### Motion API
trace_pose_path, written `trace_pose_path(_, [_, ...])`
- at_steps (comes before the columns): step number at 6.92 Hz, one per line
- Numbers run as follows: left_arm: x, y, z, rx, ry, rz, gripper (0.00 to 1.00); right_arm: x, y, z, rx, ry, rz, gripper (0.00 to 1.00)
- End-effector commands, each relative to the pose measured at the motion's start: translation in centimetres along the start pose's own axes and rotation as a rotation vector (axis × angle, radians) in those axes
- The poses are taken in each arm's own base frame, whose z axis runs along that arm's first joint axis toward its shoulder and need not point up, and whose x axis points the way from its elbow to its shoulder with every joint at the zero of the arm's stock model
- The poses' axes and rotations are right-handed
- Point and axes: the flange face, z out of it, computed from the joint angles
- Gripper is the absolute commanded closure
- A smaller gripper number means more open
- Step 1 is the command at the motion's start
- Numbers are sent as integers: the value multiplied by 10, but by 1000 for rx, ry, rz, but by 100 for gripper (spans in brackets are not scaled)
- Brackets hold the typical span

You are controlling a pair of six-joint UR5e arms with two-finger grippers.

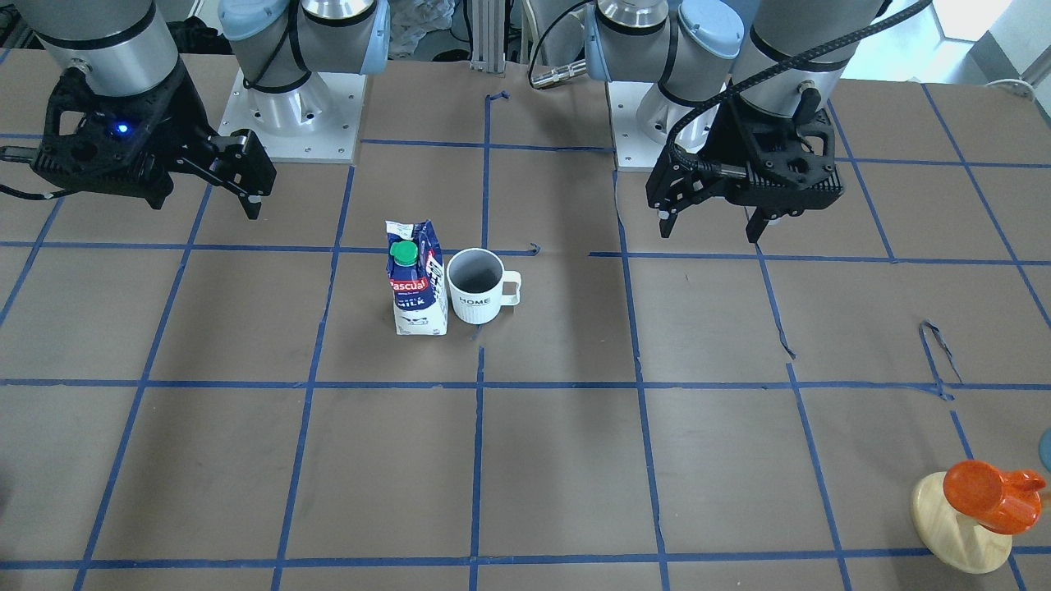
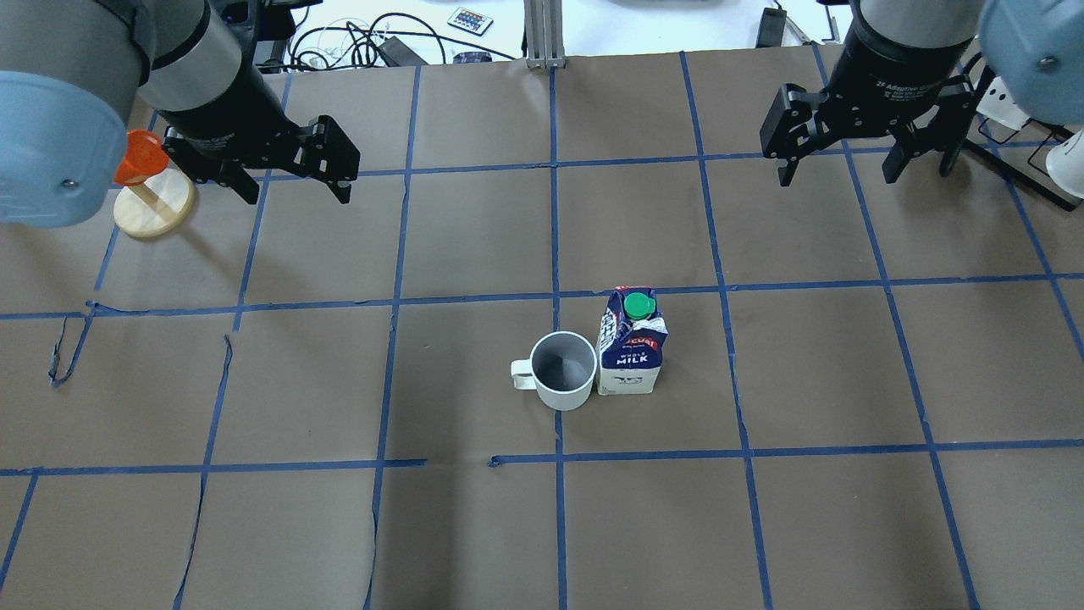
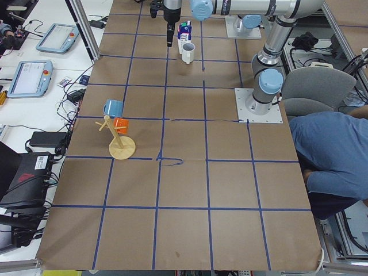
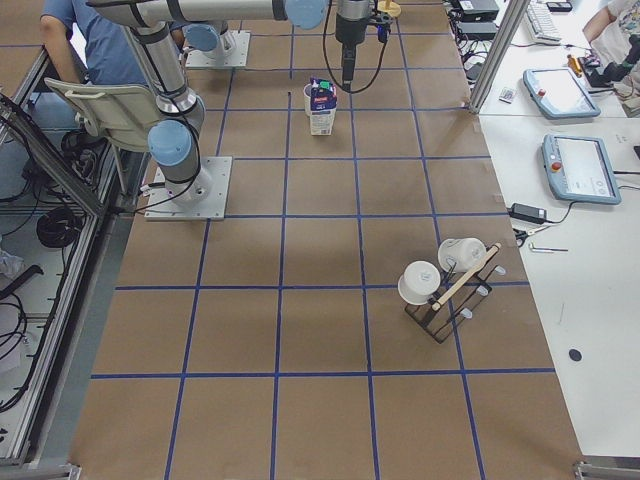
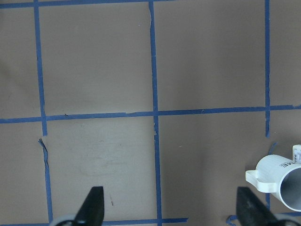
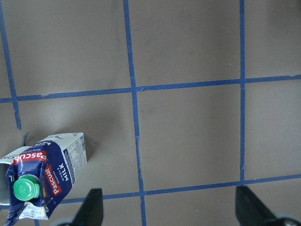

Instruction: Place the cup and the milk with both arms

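Observation:
The white ribbed cup (image 1: 476, 283) marked "HOME" stands upright near the table's middle, its handle pointing away from the milk. The blue-and-white milk carton (image 1: 417, 283) with a green cap stands upright against it. In the overhead view the cup (image 2: 563, 370) is left of the milk (image 2: 631, 347). My left gripper (image 2: 296, 196) is open and empty, raised far to the cup's left. My right gripper (image 2: 837, 178) is open and empty, raised far to the milk's right. The left wrist view shows the cup (image 5: 282, 181) at its lower right. The right wrist view shows the milk (image 6: 44, 176) at its lower left.
A wooden mug stand with an orange cup (image 2: 152, 199) stands by the left arm, near the table's edge. A dark rack with white cups (image 4: 445, 290) stands at the right end. A seated person (image 3: 330, 155) is beside the table. Blue tape lines grid the brown surface.

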Motion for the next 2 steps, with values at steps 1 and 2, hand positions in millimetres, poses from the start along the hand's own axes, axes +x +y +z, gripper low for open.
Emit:
trace_pose_path(1, [0,0,0,0,0,0,0,-6,2,-2,3,-31,-8,0])
trace_pose_path(2, [0,0,0,0,0,0,0,-7,1,-3,10,-30,-9,0])
